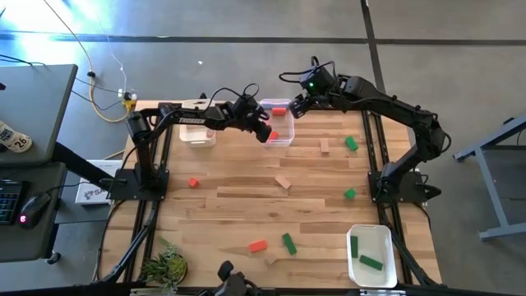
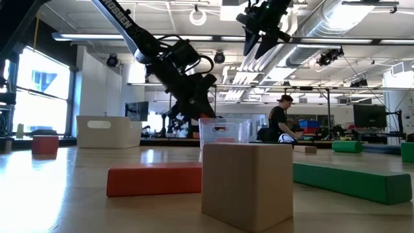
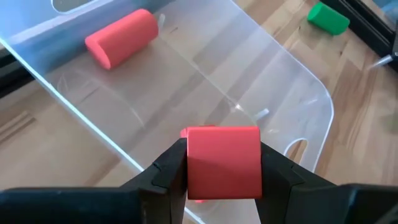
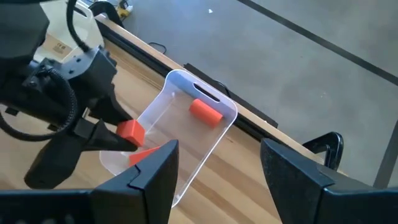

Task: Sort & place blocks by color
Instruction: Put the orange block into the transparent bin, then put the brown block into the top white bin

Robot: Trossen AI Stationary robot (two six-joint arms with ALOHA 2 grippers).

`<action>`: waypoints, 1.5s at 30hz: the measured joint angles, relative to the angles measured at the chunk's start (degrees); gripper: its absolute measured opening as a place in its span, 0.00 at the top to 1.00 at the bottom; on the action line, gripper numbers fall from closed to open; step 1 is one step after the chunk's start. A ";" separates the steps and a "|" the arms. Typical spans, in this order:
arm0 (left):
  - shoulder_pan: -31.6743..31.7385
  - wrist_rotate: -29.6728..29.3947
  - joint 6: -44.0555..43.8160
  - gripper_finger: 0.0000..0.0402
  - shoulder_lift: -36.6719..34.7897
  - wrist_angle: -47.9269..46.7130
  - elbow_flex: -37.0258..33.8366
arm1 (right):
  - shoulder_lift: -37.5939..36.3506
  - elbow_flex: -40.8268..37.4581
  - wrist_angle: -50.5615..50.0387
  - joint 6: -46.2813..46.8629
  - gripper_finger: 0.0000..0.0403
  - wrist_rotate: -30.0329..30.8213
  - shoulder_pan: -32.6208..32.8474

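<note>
Here we see the wooden plank table [image 1: 246, 197], its middle wide open, with black rails running along both side edges. At the far edge sit two bins: a white bin [image 1: 198, 133] and, just beside it, a clear bin [image 1: 282, 131] with thin glossy walls and rounded corners, a round-ended red bar [image 3: 122, 37] lying inside it. A second white bin [image 1: 371, 255] at the near right corner holds two green bars [image 1: 366, 253]. The left gripper [image 3: 224, 163] hangs over the clear bin's near rim, clenched on a smooth, square-edged red cube [image 3: 224, 162], its flat faces pinched between the dark fingers [image 3: 166, 171]. The right gripper [image 4: 217, 165] hovers high over the far edge beside the same bin, fingers spread wide with nothing between them. The other blocks lie well apart on the planks: a red cube [image 1: 193, 182] near the left rail, a pale wood block [image 1: 283, 182] mid-table, a red bar [image 1: 258, 245] and green bar [image 1: 289, 243] toward the near edge, and a green cube [image 1: 350, 194] near the right arm's base.
</note>
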 joint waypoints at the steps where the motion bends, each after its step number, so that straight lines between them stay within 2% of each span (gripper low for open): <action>1: 0.00 0.02 0.00 0.71 0.00 0.04 0.00 | 0.00 0.00 0.01 0.01 0.47 -0.63 0.08; 7: 0.00 0.04 0.35 0.64 0.00 0.31 0.00 | 0.00 0.00 -0.14 0.98 0.47 -6.19 0.76; 13: 0.00 0.06 2.81 0.51 0.00 0.14 0.00 | 0.00 0.00 -0.59 2.63 0.47 -7.23 3.04; 17: 0.24 0.48 2.82 0.47 -0.19 0.01 0.00 | 0.00 0.00 -1.56 4.55 0.47 -7.25 4.75; 23: 2.19 3.77 0.37 0.46 -3.26 -0.46 0.00 | 0.00 0.00 -3.94 8.34 0.47 -10.14 7.43; 31: 4.29 4.05 0.42 0.47 -11.41 -4.55 0.00 | 0.38 0.10 -4.28 11.30 0.47 -10.99 11.73; 39: 2.28 3.15 1.38 0.47 -21.47 -15.76 0.02 | 4.60 0.09 -5.11 12.14 0.47 -12.23 16.39; 45: 0.00 2.96 2.36 0.47 -26.31 -25.22 0.04 | 8.79 0.09 -8.76 12.44 0.47 -12.18 19.53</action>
